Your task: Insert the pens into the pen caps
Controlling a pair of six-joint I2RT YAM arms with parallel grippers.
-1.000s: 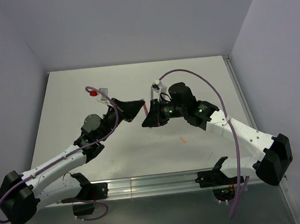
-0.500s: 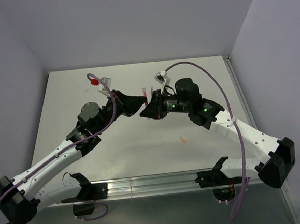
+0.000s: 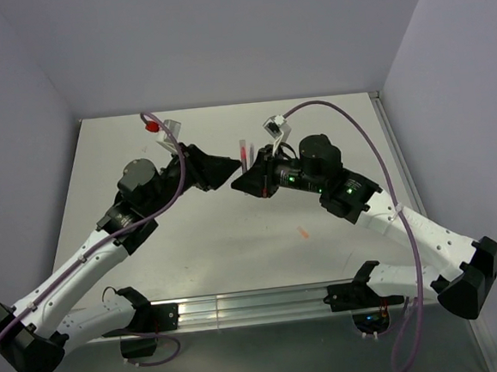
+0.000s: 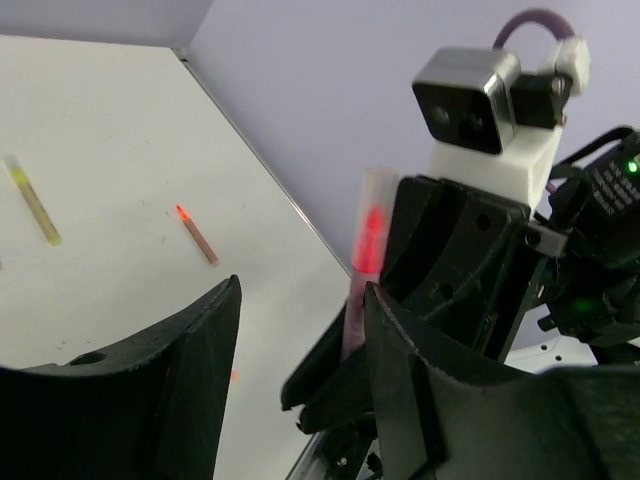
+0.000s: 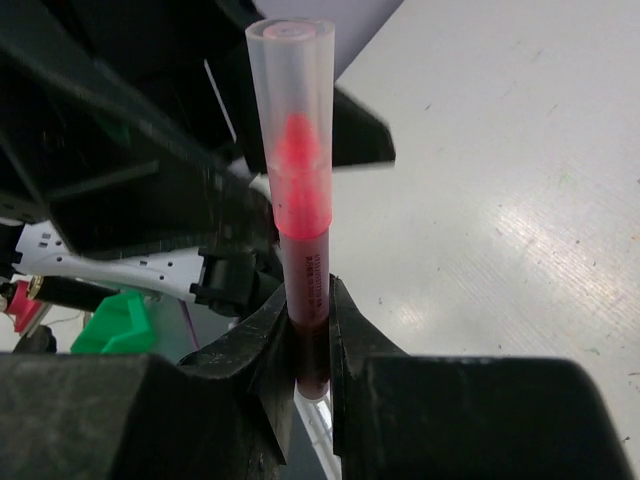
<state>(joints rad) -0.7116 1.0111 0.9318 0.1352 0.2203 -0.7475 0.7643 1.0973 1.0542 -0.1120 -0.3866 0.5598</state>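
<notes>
Where the pink-red pen stands upright above the surface, its tip inside a pale translucent cap, our right fingers clamp its lower barrel. Our left fingers are spread apart just beside it. We see the yellow pen and the orange-red pen lying on the surface.

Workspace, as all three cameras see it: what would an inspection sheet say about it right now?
Surface: white table, faintly scuffed.
Job's things: pink-red pen held upright, see-through cap over its tip; yellow pen and orange-red pen lie flat on the table.
Clutter: a green object and a red-and-black item beyond the table's edge.
Grippers: right gripper shut on the pink-red pen; left gripper open, empty, facing it.
Cables: a purple cable loops along each arm.
Surroundings: plain lilac walls.
</notes>
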